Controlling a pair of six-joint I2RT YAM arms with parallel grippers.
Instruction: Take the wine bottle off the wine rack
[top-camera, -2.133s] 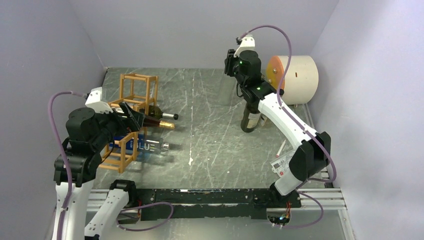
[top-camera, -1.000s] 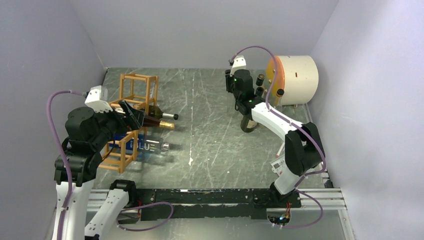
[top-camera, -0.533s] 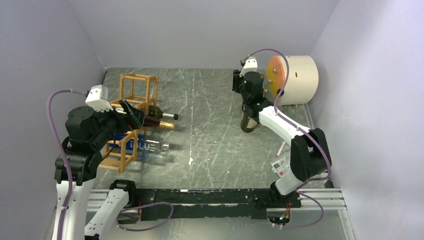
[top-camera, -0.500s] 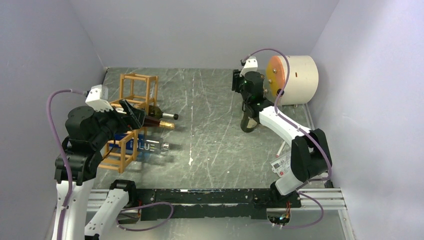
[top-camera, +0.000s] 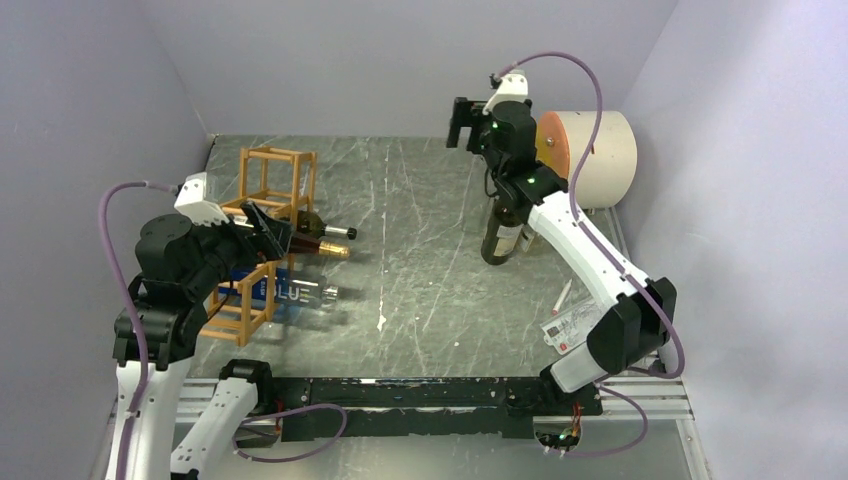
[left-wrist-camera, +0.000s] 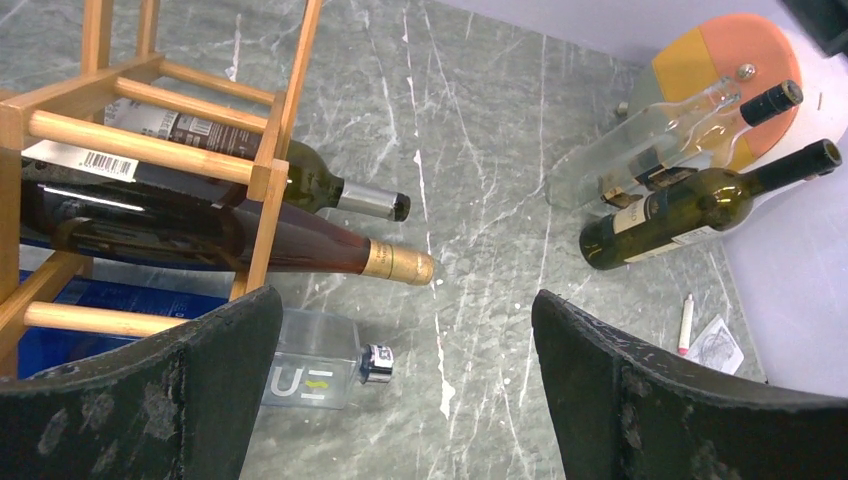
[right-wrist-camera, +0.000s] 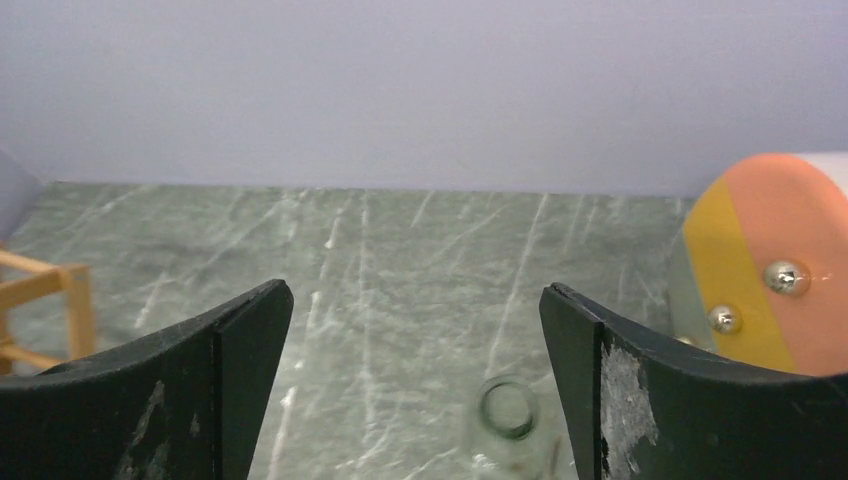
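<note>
- The left pincer (left-wrist-camera: 405, 310) has its fingers spread wide and holds nothing. The right pincer (right-wrist-camera: 415, 295) is equally wide and empty.
- The task item is a gold-capped wine bottle (left-wrist-camera: 300, 250). It lies on its side in the wine rack (left-wrist-camera: 265, 180), just ahead of the left pincer toward its left finger, with the neck projecting past the frame.
- A green bottle (left-wrist-camera: 310, 185) lies beyond it in the same rack and appears to touch it.
- Risk: the glass neck is smooth, round and tapered, so a grip there could slip.
- Risk: a crooked pull would likely scrape the body against a wooden bar and drag the light open frame.
- Risk: the green bottle could roll once its neighbour leaves.
- Materials: the rack is thin square and round light-brown bars. The table (left-wrist-camera: 480, 230) is grey, veined and stone-like.
- A clear glass bottle (right-wrist-camera: 508, 408) stands below the right pincer.
</note>
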